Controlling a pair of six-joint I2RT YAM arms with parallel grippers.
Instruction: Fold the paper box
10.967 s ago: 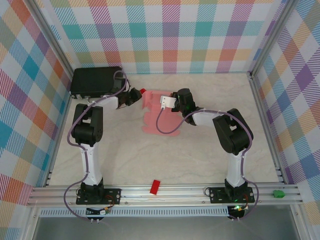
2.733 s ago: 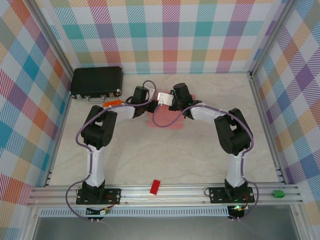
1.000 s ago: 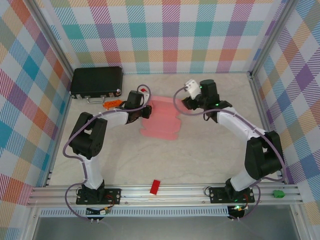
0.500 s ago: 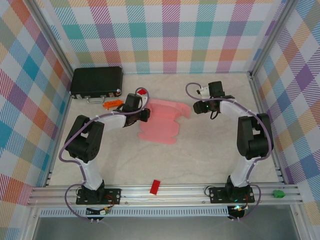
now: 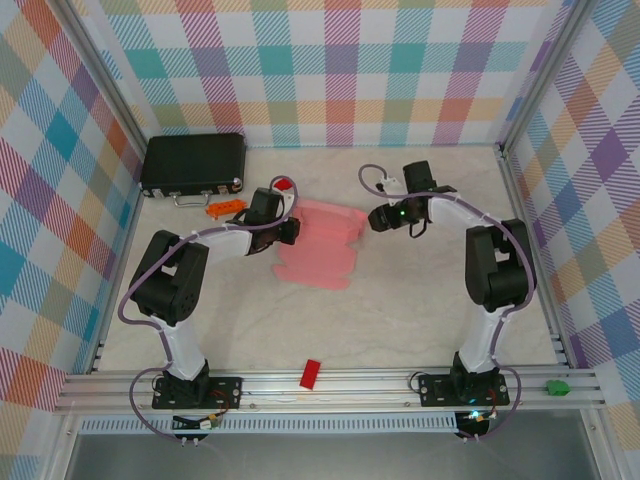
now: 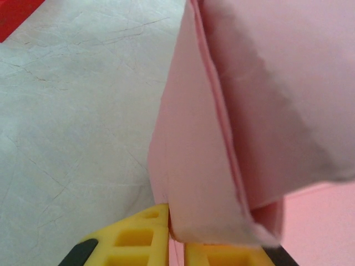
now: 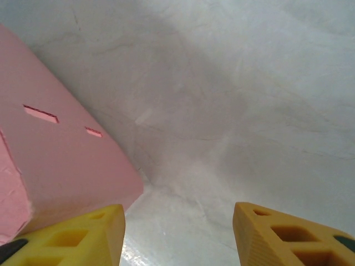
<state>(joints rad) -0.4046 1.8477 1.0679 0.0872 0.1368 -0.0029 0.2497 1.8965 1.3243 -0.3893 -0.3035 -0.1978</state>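
The paper box is a light-pink card sheet, partly folded, lying mid-table in the top view. My left gripper is at its left edge, and in the left wrist view its yellow fingers are shut on a folded pink flap that rises between them. My right gripper sits just right of the sheet's upper right flap. In the right wrist view it stands open over bare table, its left finger beside a pink panel with two slots.
A black case lies at the back left. An orange piece and a small red block sit near the left arm. Another red block rests on the front rail. Aluminium frame rails and checkered walls bound the table.
My right gripper has opened and shifted a little to the right, away from the sheet. The left gripper has kept its hold at the sheet's left edge.
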